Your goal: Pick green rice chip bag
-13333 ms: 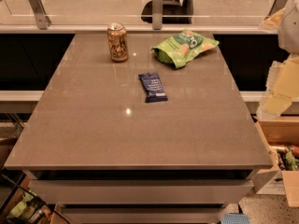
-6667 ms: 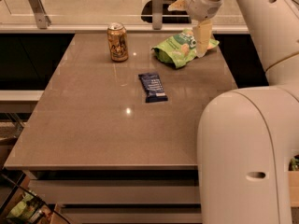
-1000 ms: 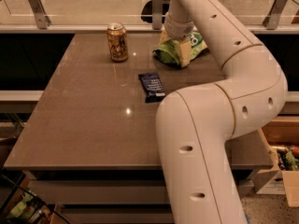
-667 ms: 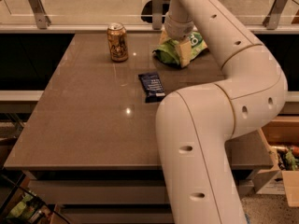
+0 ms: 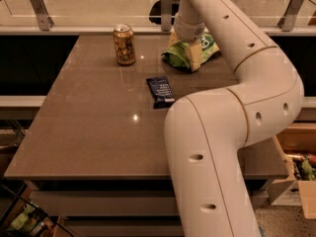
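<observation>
The green rice chip bag [image 5: 174, 58] lies at the far right of the brown table [image 5: 89, 132], crinkly light green with a darker round logo. My gripper [image 5: 186, 49] comes straight down onto the bag. Its pale fingers [image 5: 196, 58] stand on either side of the bag's middle and pinch it, and the pouch is bunched up between them. The bag's lower edge still rests on the table. My white arm loops from the lower right up over the table and hides the table's right part.
A gold drink can [image 5: 124, 44] stands to the left of the bag. A small dark-blue wrapped bar [image 5: 160, 91] lies nearer the front. A glass rail with metal posts [image 5: 39, 6] runs behind the table. Boxes [image 5: 296, 181] stand on the floor at right.
Over the earliest frames my arm came in and reached down onto the bag, which is now more bunched. Nothing has visibly moved in the last second.
</observation>
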`<action>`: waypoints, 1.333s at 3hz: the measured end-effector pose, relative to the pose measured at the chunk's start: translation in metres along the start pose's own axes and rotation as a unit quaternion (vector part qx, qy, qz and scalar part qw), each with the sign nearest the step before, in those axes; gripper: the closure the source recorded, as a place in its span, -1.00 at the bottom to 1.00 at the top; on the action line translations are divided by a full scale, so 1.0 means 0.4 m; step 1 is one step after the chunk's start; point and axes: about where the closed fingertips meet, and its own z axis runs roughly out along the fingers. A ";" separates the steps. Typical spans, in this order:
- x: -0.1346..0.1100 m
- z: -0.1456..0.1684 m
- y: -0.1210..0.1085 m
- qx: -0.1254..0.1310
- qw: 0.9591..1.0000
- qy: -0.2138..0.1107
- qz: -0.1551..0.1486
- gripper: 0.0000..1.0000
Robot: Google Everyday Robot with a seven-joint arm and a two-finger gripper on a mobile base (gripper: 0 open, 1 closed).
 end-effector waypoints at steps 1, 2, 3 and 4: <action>0.000 -0.001 0.000 0.000 1.000 0.000 0.000 1.00; 0.003 -0.106 -0.011 0.025 0.999 0.035 0.006 1.00; 0.002 -0.104 -0.017 0.027 0.999 0.036 0.004 1.00; 0.000 -0.122 -0.028 0.031 0.998 0.048 0.002 1.00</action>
